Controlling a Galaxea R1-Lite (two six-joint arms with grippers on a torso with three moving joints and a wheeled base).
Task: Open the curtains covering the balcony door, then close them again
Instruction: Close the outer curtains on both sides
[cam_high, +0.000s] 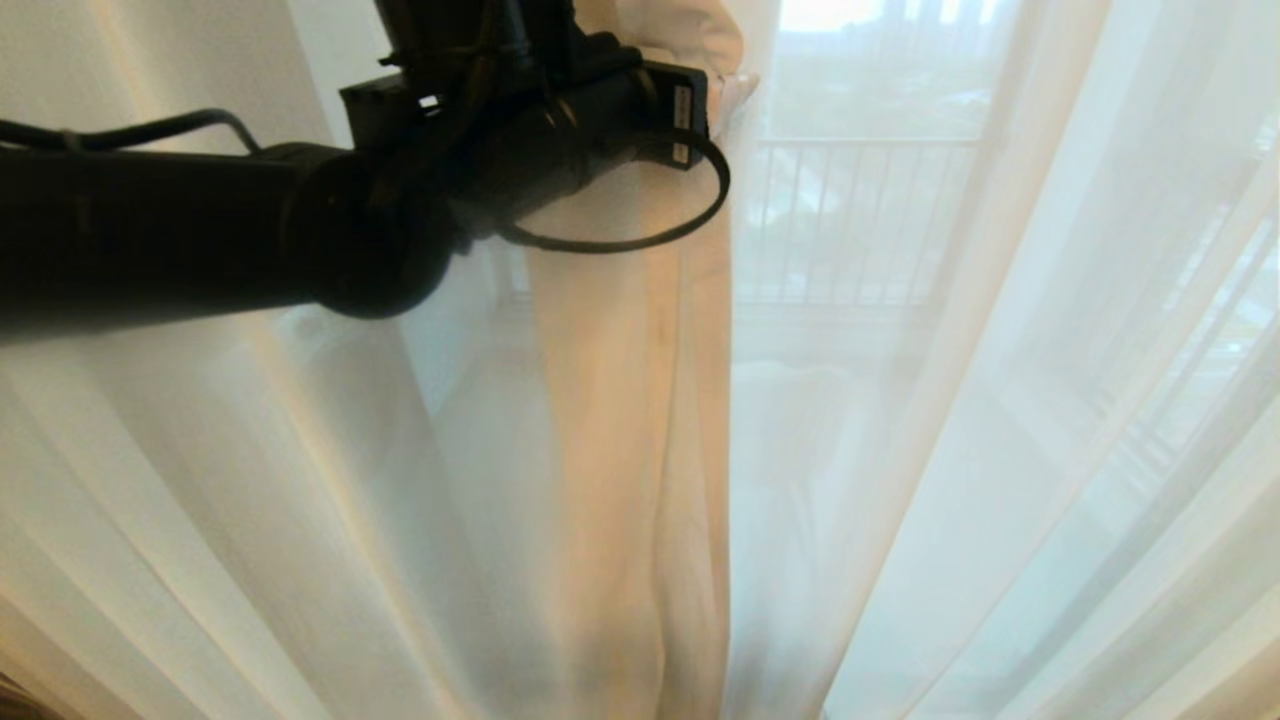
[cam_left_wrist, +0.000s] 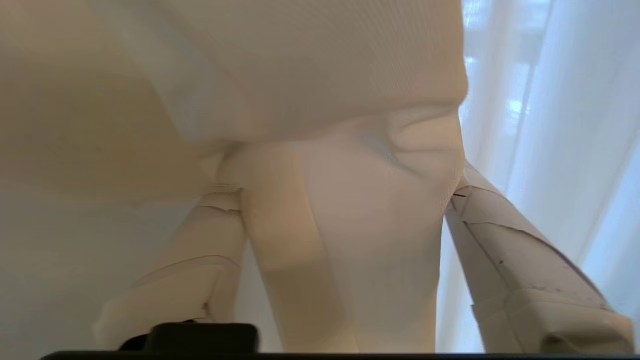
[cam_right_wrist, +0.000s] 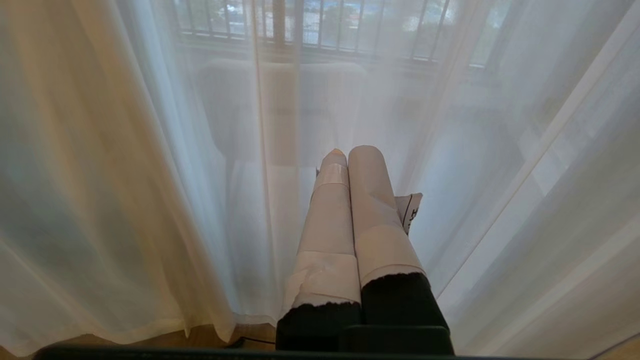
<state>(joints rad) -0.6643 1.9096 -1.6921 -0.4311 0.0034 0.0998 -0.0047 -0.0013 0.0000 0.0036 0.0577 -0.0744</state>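
The curtains hang right in front of me. A thick beige drape (cam_high: 630, 450) falls down the middle, and thin white sheers (cam_high: 1000, 450) spread on both sides. My left arm reaches in from the left, up high, and its gripper (cam_high: 725, 100) is at the drape's edge. In the left wrist view the left gripper (cam_left_wrist: 340, 185) is open, its taped fingers (cam_left_wrist: 505, 240) spread wide either side of a fold of the beige drape (cam_left_wrist: 350, 240). My right gripper (cam_right_wrist: 350, 152) is shut and empty, low down, pointing at the sheers (cam_right_wrist: 500, 150). The balcony door is hidden behind the curtains.
A balcony railing (cam_high: 850, 220) shows dimly through the sheers. A pale bulky shape (cam_right_wrist: 280, 100) stands behind the fabric. Wooden floor (cam_right_wrist: 210, 337) shows under the curtain hem. A black cable loop (cam_high: 620, 240) hangs from my left wrist.
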